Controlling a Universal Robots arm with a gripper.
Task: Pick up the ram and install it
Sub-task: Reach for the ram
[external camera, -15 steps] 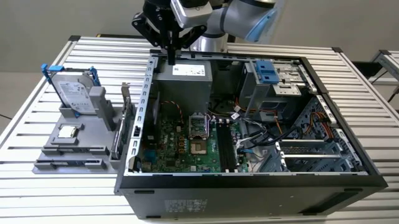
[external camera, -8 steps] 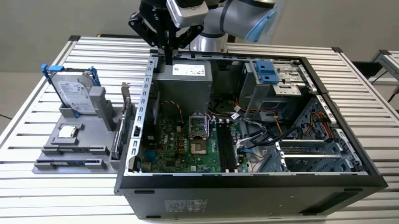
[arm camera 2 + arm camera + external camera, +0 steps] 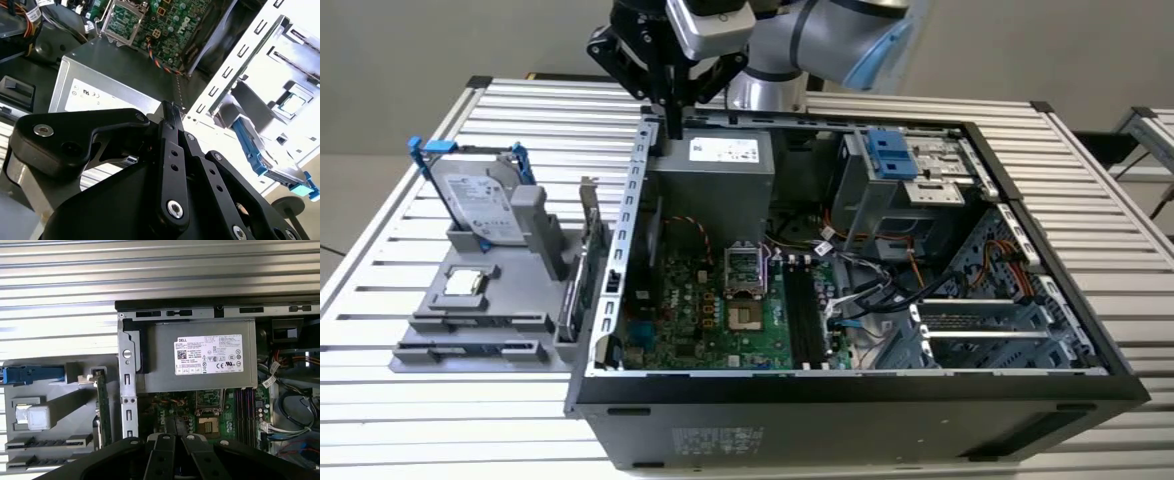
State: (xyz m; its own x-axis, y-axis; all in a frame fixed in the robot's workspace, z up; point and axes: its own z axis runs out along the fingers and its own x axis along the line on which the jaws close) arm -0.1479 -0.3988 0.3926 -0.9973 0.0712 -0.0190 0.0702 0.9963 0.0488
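Observation:
My gripper (image 3: 671, 128) hangs over the far left corner of the open computer case (image 3: 607, 375), above the silver power supply (image 3: 720, 165). Its black fingers (image 3: 172, 114) stand pressed together with nothing between them, as the first wrist view also shows for the gripper (image 3: 175, 423). The ram (image 3: 467, 351) appears as a dark narrow stick lying on edge in the front slot of the grey fixture (image 3: 520, 335), left of the case and well apart from the gripper. In the first wrist view the ram (image 3: 42, 460) sits low in that fixture. The motherboard's black memory slots (image 3: 803, 310) run beside the processor socket (image 3: 742, 270).
The fixture also carries an upright hard drive (image 3: 478, 205), a small square silver chip (image 3: 464, 285) and a tall green expansion card (image 3: 102, 412) next to the case wall. Cables (image 3: 881, 290) and a blue-tabbed drive cage (image 3: 894, 160) crowd the case's right side.

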